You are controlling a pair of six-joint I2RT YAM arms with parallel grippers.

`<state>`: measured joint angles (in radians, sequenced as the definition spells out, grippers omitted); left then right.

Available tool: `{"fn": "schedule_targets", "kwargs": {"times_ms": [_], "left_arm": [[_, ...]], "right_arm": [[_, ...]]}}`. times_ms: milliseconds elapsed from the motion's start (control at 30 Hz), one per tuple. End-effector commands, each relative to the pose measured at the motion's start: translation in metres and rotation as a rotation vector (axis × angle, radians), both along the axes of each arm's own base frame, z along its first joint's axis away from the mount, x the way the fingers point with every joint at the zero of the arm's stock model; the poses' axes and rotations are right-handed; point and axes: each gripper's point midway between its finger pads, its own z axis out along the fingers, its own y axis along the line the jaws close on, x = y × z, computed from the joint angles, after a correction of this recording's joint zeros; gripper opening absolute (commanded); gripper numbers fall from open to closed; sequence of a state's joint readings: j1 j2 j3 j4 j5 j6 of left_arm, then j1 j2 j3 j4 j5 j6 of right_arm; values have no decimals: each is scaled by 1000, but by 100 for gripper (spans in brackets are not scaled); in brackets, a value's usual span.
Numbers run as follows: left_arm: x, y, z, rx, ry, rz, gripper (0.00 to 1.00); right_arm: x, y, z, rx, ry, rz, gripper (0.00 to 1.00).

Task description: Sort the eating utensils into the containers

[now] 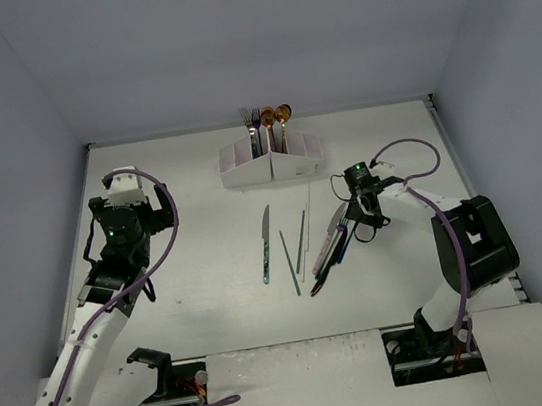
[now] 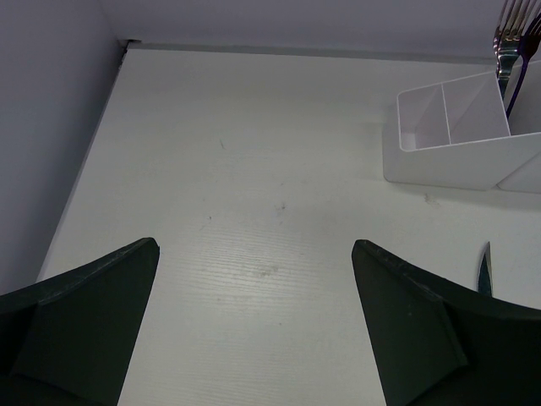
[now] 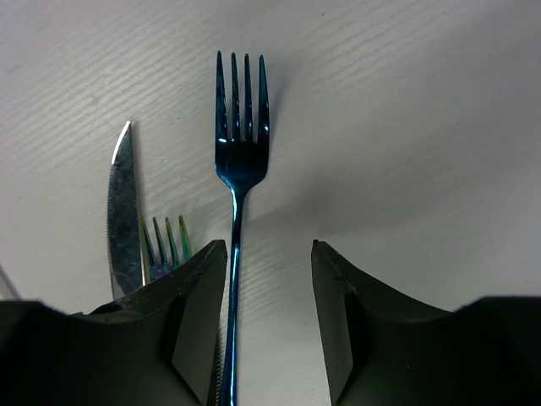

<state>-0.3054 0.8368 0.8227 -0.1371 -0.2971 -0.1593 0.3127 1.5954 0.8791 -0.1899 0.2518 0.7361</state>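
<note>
The white organiser (image 1: 246, 171) stands at the back centre with forks and copper and gold spoons (image 1: 267, 120) upright in it. It also shows in the left wrist view (image 2: 456, 152). On the table lie a knife (image 1: 266, 244), thin chopsticks (image 1: 289, 261) and a small pile of utensils (image 1: 326, 251). My right gripper (image 1: 354, 221) is low over that pile. In the right wrist view it (image 3: 269, 245) is open, with a blue fork (image 3: 241, 144) whose handle runs between the jaws close to the left finger. A knife (image 3: 122, 211) and a rainbow fork (image 3: 165, 241) lie left of it. My left gripper (image 1: 140, 206) is open and empty (image 2: 255, 244) above bare table.
Grey walls close the table at the back and on both sides. The organiser's two left compartments (image 2: 439, 118) show nothing inside. A pale chopstick (image 1: 310, 220) lies between the organiser and the pile. A knife tip (image 2: 483, 269) shows at the right edge of the left wrist view.
</note>
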Motion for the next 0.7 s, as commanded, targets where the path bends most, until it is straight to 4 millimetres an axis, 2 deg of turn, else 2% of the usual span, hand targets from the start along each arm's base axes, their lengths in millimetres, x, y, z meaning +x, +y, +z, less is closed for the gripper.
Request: {"fn": "schedule_targets", "kwargs": {"times_ms": [0,167,400,433,467,567,667], "left_arm": [[6,0,21,-6,-74,5,97],[5,0,22,-7,-77,2,97],[5,0,22,-5,-74,2,97],[5,0,23,-6,-76,0,97],[5,0,23,-5,-76,3,97],[5,0,22,-7,-74,2,97],[6,-3,21,-12,-71,-12,97]], "right_arm": [[5,-2,-4,-5,7,-22,41],[2,-4,-11,-21,25,-26,38],[-1,-8,-21,-36,55,-25,11],[-1,-9,-21,-38,54,-27,11],[0,-11,-19,-47,47,-25,3],[10,-12,2,-60,-15,-11,0],[34,-10,54,-68,-160,13,0]]}}
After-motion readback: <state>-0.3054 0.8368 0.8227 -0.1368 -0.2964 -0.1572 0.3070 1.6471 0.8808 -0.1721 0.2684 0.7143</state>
